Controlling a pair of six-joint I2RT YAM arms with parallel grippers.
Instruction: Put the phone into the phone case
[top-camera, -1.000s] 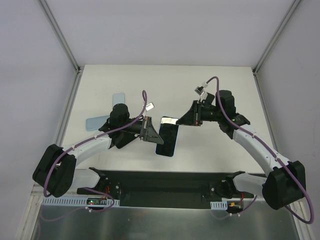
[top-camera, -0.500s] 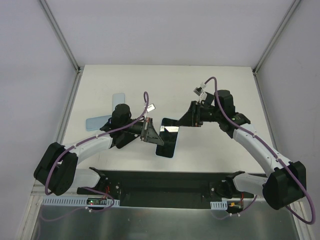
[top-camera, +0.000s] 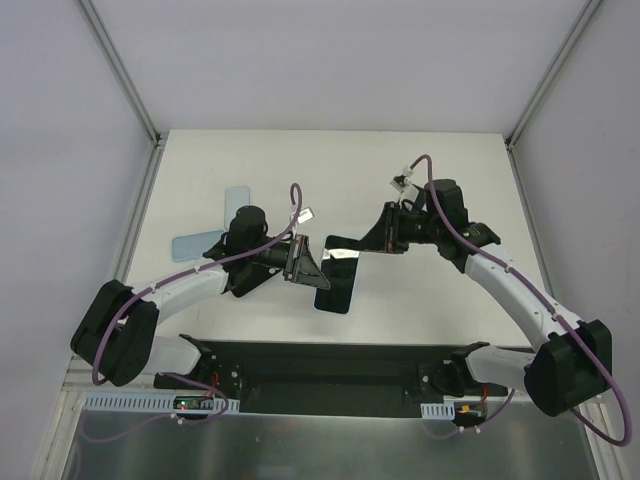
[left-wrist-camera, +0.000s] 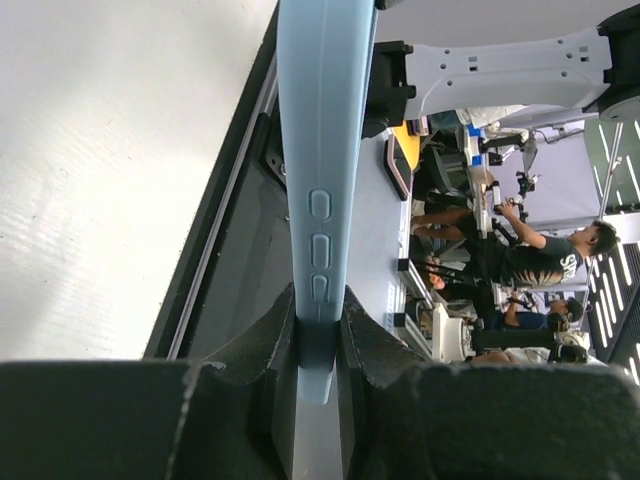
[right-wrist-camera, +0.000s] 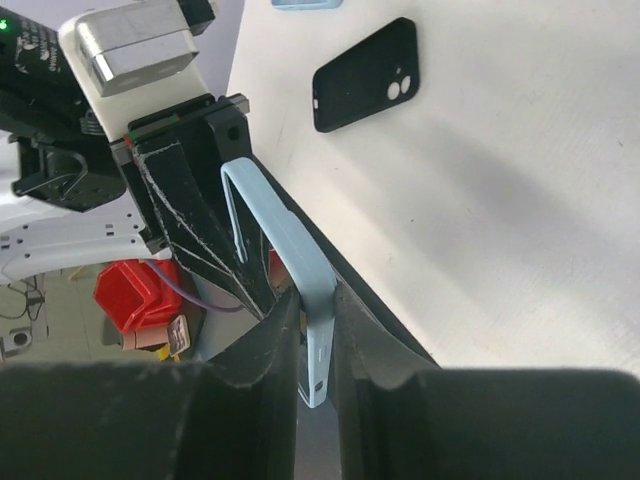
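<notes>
Grey panels wall in a white table. At its left side lie two spare pale-blue cases, fanned beside each other and clear of the work.

Reaching in from the left, elbow low and forearm angled toward the middle, the left gripper is clamped narrow on the long edge of the light-blue phone case. Its wrist camera shows the rim pinched flat between both pads. The dark-faced phone sits within that rim, near the table's middle and apparently lifted off it; how fully it is seated I cannot tell.

Sharing the load from the other end probably steadies the shell while the phone is pressed home. The right gripper comes in over a high, bent elbow and nips the far top corner of the same case, jaws narrow. A black case lies flat on the table beyond.
</notes>
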